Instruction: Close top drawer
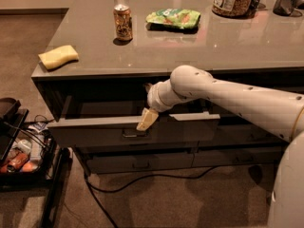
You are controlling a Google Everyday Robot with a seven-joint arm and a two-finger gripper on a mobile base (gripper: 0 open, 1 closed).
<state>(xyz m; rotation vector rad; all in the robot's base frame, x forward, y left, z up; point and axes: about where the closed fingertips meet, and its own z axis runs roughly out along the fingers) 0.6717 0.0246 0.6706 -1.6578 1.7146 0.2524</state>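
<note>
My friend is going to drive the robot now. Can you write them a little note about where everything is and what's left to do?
Gripper: at the top edge of the top drawer front, just above its handle. The arm reaches in from the right.
Top drawer: pulled out from under the counter, with its dark inside showing.
Done: the gripper is in place at the drawer front.
Left: push the front straight back until it is flush with the cabinet, then draw the arm away.
Not part of the job: the can, green bag and yellow sponge on the counter.
</note>
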